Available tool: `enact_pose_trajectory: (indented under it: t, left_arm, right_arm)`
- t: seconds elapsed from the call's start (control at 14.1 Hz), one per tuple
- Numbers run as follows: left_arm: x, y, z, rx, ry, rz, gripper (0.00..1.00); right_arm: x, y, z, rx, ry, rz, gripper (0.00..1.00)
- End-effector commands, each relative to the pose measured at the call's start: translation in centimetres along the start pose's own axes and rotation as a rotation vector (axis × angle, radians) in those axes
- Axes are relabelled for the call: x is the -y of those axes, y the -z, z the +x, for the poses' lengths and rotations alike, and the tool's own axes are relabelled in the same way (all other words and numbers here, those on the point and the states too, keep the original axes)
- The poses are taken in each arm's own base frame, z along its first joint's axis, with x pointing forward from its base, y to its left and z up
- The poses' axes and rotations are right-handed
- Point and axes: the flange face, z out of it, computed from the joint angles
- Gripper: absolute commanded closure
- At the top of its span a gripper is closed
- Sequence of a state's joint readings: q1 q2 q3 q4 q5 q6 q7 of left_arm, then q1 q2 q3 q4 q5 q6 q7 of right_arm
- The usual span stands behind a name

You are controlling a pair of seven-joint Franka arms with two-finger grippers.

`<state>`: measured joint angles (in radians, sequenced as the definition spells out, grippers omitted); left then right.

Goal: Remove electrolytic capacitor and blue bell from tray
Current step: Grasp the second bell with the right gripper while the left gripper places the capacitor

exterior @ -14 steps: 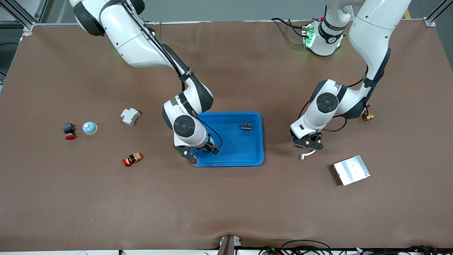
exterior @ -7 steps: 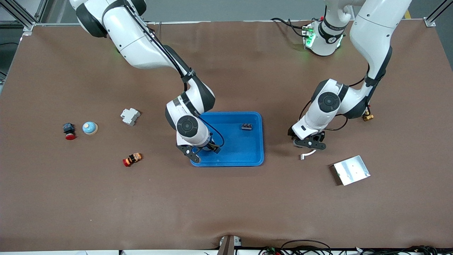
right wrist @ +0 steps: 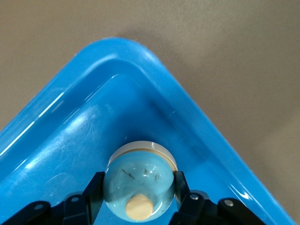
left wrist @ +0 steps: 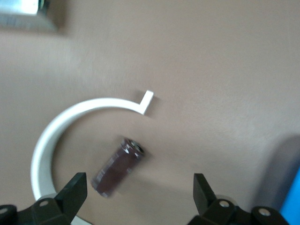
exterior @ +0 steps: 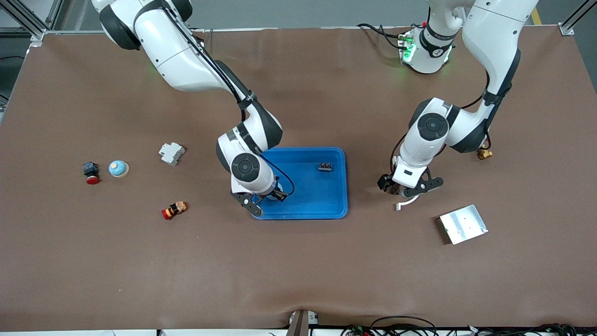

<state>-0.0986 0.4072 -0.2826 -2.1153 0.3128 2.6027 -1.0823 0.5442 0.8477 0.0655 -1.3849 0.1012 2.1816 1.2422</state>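
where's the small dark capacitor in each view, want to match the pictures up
Front view: the small dark cylindrical capacitor lies on the brown table under the left gripper, mostly hidden by it.
Left wrist view: the capacitor lies bare on the table between the open jaws.
Right wrist view: not in it.
Shared landmark: the white curved plastic strip beside the capacitor, seen in the front and left wrist views.
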Motion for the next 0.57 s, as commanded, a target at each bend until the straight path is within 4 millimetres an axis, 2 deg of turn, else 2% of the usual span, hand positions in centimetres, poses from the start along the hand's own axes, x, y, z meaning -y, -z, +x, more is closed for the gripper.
enact_pose_trajectory:
  t: [0.0,0.14,0.28,0.35,0.5]
  left_arm:
    - [-1.7,1.0,-1.4,0.004,0.248,-0.009,0.00]
    - [-3.1,1.2,-2.7,0.018,0.335,-0.022,0.00]
    - [-4.1,1.6,-3.1,0.024,0.460,-0.033,0.00]
    - [-4.5,1.7,-3.6,0.029,0.521,-0.034,0.00]
    - [-5.9,1.7,-4.7,0.039,0.645,-0.040,0.00]
  right_arm:
    - [-0.6,3.7,1.6,0.011,0.032,-0.010,0.99]
    - [-2.0,6.8,3.0,0.037,0.096,-0.052,1.00]
    - [-4.2,10.1,6.1,0.063,0.164,-0.061,1.00]
    - [-6.0,11.1,8.0,0.094,0.214,-0.075,1.00]
    - [-10.9,12.5,13.0,0.132,0.348,-0.079,1.00]
